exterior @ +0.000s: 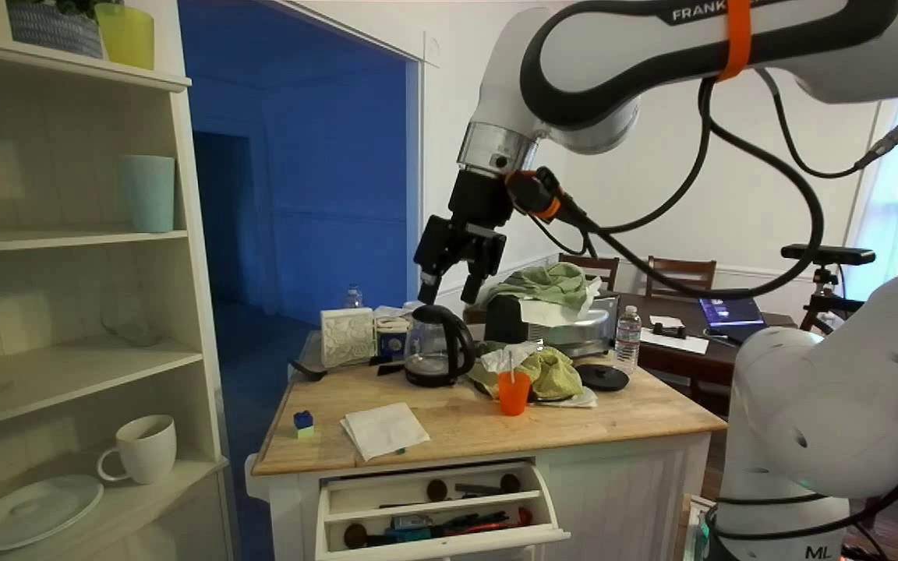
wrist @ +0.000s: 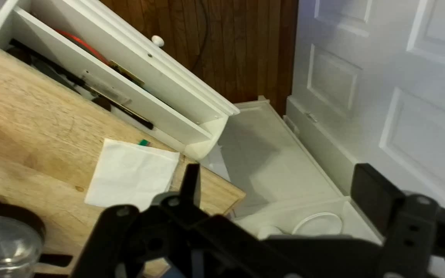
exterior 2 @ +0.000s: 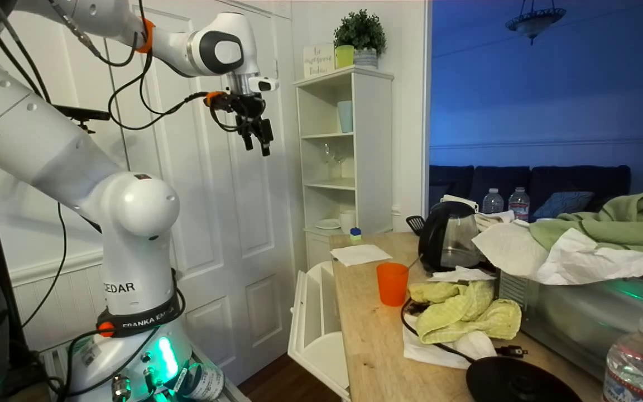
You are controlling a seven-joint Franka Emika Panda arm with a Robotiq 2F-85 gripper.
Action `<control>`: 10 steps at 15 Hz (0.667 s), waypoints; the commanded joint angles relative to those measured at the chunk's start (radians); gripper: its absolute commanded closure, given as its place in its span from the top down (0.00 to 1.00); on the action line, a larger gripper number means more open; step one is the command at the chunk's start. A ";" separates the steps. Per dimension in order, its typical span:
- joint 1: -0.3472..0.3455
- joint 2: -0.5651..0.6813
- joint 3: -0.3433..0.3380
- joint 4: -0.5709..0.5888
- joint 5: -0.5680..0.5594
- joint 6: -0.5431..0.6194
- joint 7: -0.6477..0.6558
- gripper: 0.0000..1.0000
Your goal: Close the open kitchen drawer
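Note:
The kitchen drawer (exterior: 523, 536) is open, tilted out from the front of the wood-topped island, with dark utensils in its two compartments. It also shows in an exterior view (exterior 2: 299, 321) from the side and in the wrist view (wrist: 184, 87) at the upper left, with a round white knob (wrist: 157, 41) on its front. My gripper (exterior: 449, 294) is open and empty, high above the counter's height and apart from the drawer. It also shows in an exterior view (exterior 2: 258, 149). In the wrist view the spread fingers (wrist: 278, 173) have nothing between them.
The island's wooden top (exterior: 457, 425) holds a kettle (exterior: 427, 354), an orange cup (exterior: 513, 393), a white napkin (exterior: 385, 430), a small block (exterior: 304, 425) and cloths (exterior: 554, 374). A white shelf unit (exterior: 75, 354) with cups and plates stands beside the island.

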 commanded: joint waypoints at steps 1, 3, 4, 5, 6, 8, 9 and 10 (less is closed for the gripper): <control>-0.073 -0.019 0.099 -0.116 -0.041 0.069 0.174 1.00; -0.100 -0.030 0.144 -0.183 -0.050 0.102 0.277 1.00; -0.112 -0.035 0.167 -0.221 -0.057 0.128 0.326 1.00; -0.118 -0.037 0.184 -0.259 -0.058 0.148 0.367 1.00; -0.123 -0.037 0.199 -0.289 -0.060 0.170 0.404 1.00; -0.146 0.018 0.236 -0.290 -0.087 0.205 0.480 1.00; -0.148 0.051 0.245 -0.279 -0.096 0.209 0.511 1.00; -0.152 0.065 0.259 -0.289 -0.114 0.233 0.545 1.00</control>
